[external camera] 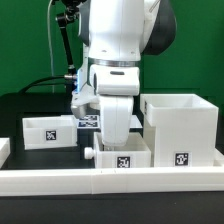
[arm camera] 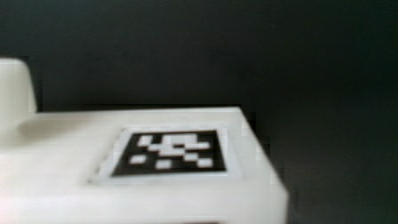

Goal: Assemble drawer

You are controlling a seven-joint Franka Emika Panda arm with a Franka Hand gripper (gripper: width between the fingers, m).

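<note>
The drawer's parts are white plastic with black-and-white tags. The large box shell (external camera: 180, 125) stands at the exterior view's right. One small tray (external camera: 46, 131) sits at the left. The second small tray (external camera: 122, 158), with a knob (external camera: 90, 153) on its left side, lies in front of the arm. My gripper (external camera: 115, 136) hangs straight down at this tray's back wall, its fingertips hidden by the hand. The wrist view shows a tagged white face (arm camera: 173, 150) very close, with no fingers clearly visible.
A long low white rail (external camera: 110, 181) runs along the front edge of the black table. The marker board (external camera: 86, 119) lies behind the arm. A rounded white part (arm camera: 15, 92) shows at the edge of the wrist view. Cables hang at the back left.
</note>
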